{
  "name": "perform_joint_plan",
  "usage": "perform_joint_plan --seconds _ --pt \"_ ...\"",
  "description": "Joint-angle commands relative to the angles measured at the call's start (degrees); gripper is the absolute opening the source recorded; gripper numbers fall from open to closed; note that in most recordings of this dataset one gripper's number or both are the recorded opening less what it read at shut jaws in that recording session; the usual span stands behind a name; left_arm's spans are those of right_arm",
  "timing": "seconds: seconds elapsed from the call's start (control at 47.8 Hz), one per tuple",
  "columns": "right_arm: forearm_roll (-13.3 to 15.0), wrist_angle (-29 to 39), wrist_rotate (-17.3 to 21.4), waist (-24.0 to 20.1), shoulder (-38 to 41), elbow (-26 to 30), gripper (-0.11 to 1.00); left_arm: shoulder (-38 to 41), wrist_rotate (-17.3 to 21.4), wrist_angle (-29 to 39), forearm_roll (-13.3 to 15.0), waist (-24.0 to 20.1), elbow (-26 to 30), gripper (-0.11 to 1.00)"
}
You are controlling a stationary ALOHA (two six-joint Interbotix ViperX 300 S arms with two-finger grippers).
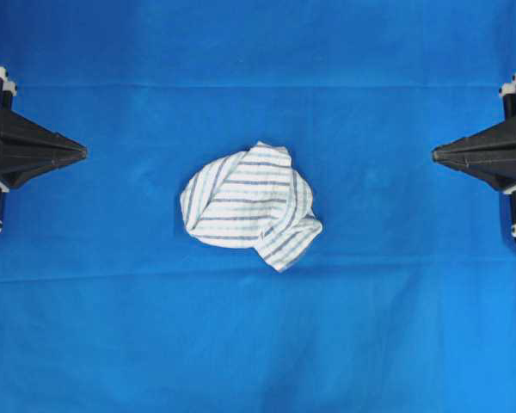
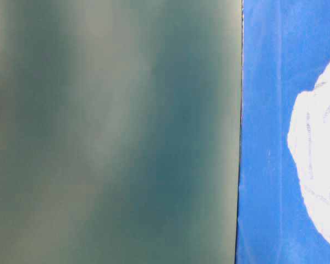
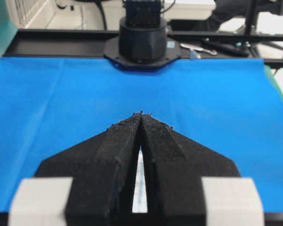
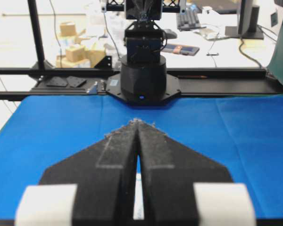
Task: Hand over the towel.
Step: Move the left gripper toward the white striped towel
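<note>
Lying crumpled, soft striped towel (image 1: 250, 205); both grippers' foam-padded fingers (image 3: 125, 136) closed, empty.

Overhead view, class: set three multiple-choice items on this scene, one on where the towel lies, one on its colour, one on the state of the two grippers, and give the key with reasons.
1. Where does the towel lie?
A. Near the middle of the blue sheet, between the two grippers
B. Under the left gripper
C. Off the sheet, at its far edge

2. What does the towel look like?
A. Plain red
B. White with thin blue-grey stripes
C. Green with dots

3. How are the left gripper and the right gripper?
A. Both shut on the towel
B. One open, one shut
C. Both shut, holding nothing

Key: 1 A, it is crumpled midway between the grippers. 2 B, stripes cross the white cloth. 3 C, both wrist views show fingertips pressed together, apart from the towel.
</note>
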State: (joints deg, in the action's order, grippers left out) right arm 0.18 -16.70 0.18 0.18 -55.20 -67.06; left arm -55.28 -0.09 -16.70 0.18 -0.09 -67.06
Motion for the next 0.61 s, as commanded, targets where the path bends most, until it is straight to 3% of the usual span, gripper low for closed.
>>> perform_joint_plan --seconds 0.0,0.314,0.482,0.586 --pt "0.1 0.0 -0.8 0.4 0.4 2.1 0.0 1.8 1.4 -1.1 0.4 -0.1 2.5 0.0" --pt "0.4 4.8 -0.6 0.4 1.8 4.7 0.0 14.8 2.0 -0.6 1.1 -1.1 10.4 0.0" --pt "0.4 5.6 -0.6 0.4 2.1 4.8 0.0 23.4 1.6 2.9 1.0 -2.3 15.2 0.01" --pt "0.4 5.7 -0.6 0.4 2.2 4.7 0.0 29.4 1.3 7.4 1.2 -3.1 18.6 0.16"
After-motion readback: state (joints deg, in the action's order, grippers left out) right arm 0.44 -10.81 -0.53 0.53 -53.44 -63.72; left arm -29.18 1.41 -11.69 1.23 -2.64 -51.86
